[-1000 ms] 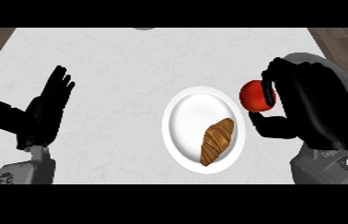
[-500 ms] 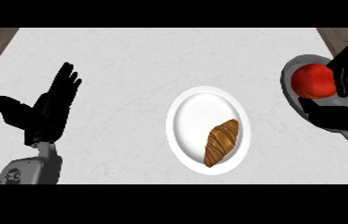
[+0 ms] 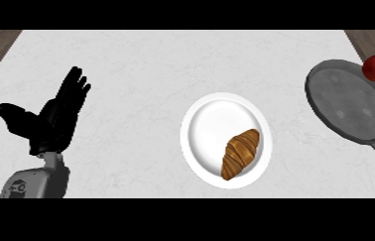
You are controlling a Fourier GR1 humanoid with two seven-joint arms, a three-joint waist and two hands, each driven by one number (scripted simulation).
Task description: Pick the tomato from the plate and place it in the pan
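The red tomato (image 3: 369, 68) shows only as a sliver at the view's right edge, by the far rim of the dark grey pan (image 3: 343, 102); whether it rests in the pan or is held cannot be seen. The white plate (image 3: 212, 123) lies at the counter's middle and carries only a brown croissant (image 3: 241, 153). My left hand (image 3: 53, 120) rests open at the left, fingers up, well apart from the plate. My right hand is outside the view.
The pan is cut off by the right edge and its inside looks bare. The pale marble counter (image 3: 147, 66) stretches between my left hand and the plate. Brown strips show at the far corners.
The right hand, which carried the tomato rightward over the pan, has left the view. The tomato has shifted further right to the edge, uncovering the pan. The left hand stays put.
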